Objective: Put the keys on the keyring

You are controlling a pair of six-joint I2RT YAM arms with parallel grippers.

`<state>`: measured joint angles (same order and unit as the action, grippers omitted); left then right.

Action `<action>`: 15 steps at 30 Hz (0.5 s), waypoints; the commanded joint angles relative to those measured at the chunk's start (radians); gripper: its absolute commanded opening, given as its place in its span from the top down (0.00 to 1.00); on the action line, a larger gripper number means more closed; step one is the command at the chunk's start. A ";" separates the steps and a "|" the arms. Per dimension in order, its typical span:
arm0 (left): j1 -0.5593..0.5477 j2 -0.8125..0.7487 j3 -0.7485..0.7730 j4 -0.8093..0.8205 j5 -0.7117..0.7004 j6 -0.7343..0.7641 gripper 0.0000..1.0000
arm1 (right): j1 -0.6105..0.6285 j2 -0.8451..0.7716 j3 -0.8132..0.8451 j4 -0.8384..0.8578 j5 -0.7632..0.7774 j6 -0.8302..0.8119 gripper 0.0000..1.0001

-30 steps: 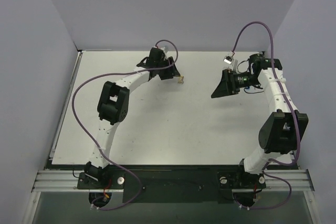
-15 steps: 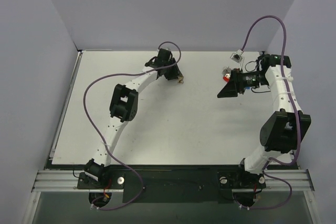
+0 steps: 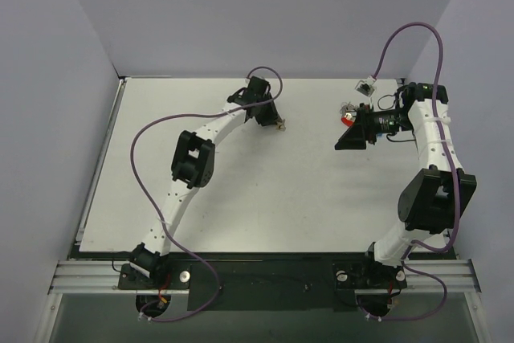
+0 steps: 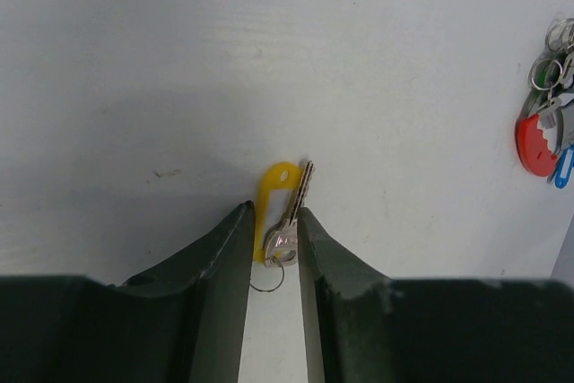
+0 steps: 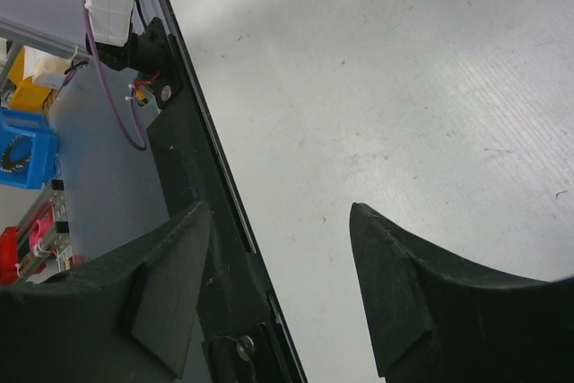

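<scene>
Key [image 4: 293, 208] (silvery blade, yellow plastic head) seems pinched in the left end effector [image 4: 273, 212].

This looks like a robotics lab cell. A bare white table [image 3: 265, 198] is boxed in by plain pale walls [image 3: 48, 118], with an aluminium rail [image 3: 88, 277] along its edge and purple cables [image 3: 128, 168] looping over it. Left of the right pincer [image 5: 280, 286], beyond the table, stand a blue fixture [image 5: 20, 148] and a yellow fixture [image 5: 31, 91], perhaps printed parts.
</scene>
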<state>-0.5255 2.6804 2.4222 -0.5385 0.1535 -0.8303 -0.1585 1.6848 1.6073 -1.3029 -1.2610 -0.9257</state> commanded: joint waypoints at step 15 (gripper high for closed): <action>-0.200 -0.062 -0.143 -0.084 0.026 0.115 0.68 | 0.019 -0.099 -0.055 -0.266 0.041 -0.077 0.41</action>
<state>-0.6872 2.6362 2.3436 -0.5461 0.1940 -0.7635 -0.1547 1.6382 1.5768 -1.3071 -1.2453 -0.9470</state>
